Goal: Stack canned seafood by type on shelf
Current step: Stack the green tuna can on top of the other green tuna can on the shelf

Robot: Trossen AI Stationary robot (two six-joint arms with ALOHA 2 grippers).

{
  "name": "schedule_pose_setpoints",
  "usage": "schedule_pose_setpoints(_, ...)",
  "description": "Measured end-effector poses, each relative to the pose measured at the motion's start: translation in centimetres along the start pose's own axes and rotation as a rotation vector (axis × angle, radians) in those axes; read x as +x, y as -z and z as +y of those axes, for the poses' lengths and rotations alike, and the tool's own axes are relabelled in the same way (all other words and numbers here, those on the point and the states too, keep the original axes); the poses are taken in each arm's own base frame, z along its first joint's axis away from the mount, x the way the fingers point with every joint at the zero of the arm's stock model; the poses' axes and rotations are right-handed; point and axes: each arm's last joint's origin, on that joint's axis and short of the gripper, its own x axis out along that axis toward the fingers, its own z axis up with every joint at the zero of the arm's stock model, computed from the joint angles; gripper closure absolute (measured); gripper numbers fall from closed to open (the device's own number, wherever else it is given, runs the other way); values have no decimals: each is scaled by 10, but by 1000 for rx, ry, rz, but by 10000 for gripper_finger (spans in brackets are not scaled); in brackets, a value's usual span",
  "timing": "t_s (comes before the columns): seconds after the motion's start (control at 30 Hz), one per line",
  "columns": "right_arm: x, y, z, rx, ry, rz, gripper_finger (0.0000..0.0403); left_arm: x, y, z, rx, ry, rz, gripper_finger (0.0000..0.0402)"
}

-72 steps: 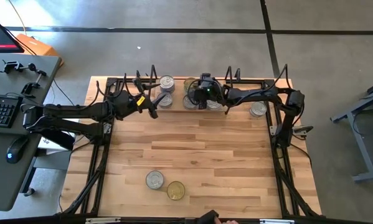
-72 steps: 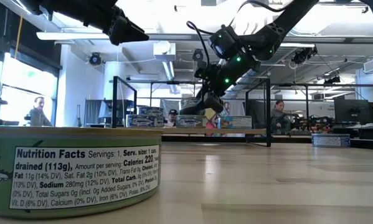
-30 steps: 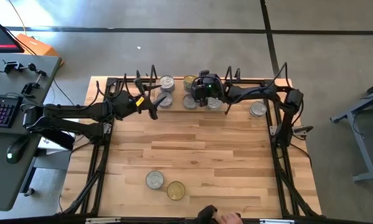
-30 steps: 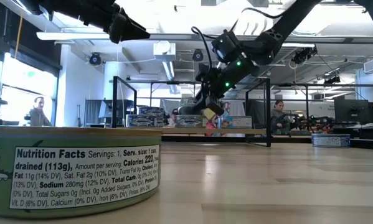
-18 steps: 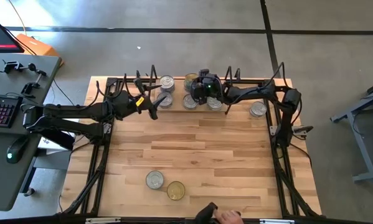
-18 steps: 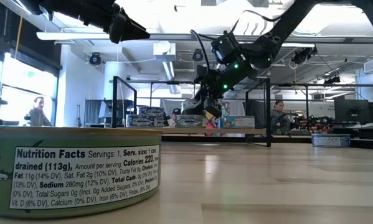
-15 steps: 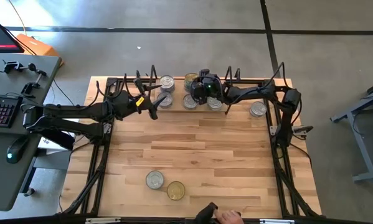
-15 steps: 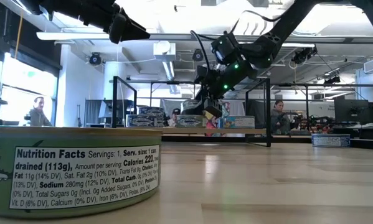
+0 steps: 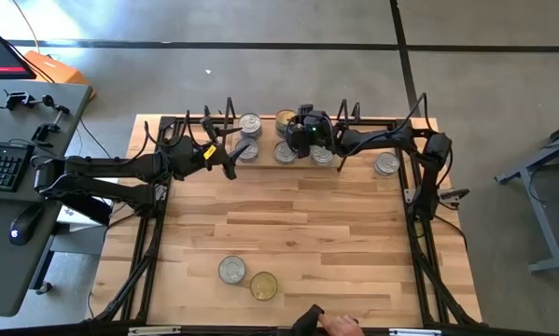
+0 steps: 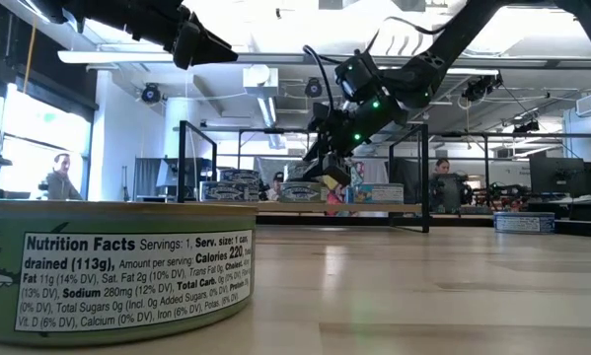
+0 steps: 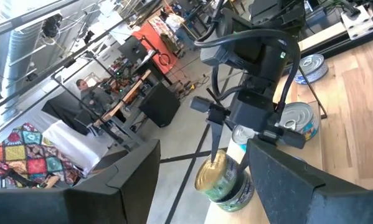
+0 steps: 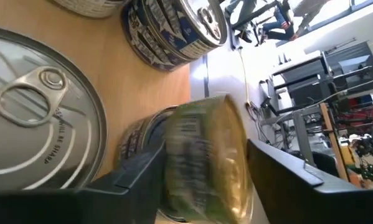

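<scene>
The shelf (image 9: 265,136) (image 10: 394,207) is a low light-wood board with black wire end frames at the table's far edge. Several tins rest on it on their bases: silver-lidded ones (image 9: 250,123) (image 9: 284,151) and a gold-lidded one (image 9: 286,120). A silver tin (image 9: 231,271) and a gold tin (image 9: 263,286) sit near the near edge. My right gripper (image 9: 304,131) (image 12: 205,186) is over the shelf, shut on a gold-lidded, green-labelled tin (image 12: 205,155) (image 11: 214,174). My left gripper (image 9: 230,161) (image 11: 203,147) hovers open to the left of the tins. My right gripper pinches the gold-lidded tin between its two fingers, one on the lid and one on the base. The fingers (image 11: 214,134) come mostly from the side, slanting down. The tin is tilted and sits right above another green-labelled tin (image 11: 233,194); whether it rests on it, I cannot tell.
One silver tin (image 9: 386,165) lies on the table by the shelf's right frame. A large green-labelled tin (image 10: 117,266) fills the low view's near left. A person's hand (image 9: 330,324) shows at the table's near edge. Bare wood lies between shelf and near tins.
My right gripper, carrying the gold-lidded tin, has shifted a little toward the table's far edge, closer to the gold-lidded tin on the shelf. A person's hand has come further in at the near edge.
</scene>
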Motion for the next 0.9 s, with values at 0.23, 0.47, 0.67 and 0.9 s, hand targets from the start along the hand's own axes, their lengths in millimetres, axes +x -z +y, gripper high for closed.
schedule_pose_setpoints(0.23,-8,-5,-4,-5,-13,0,142,0,0,0,0,1,0,170)
schedule_pose_setpoints(0.47,-45,-32,-18,169,-19,-63,141,0,0,0,0,5,3,170)
schedule_pose_setpoints(0.67,-81,-60,-10,422,-228,-211,141,-1,-1,-3,-27,29,-13,170)
schedule_pose_setpoints(0.9,-102,-88,51,536,-477,-266,141,-2,-3,-9,-171,197,-94,170)
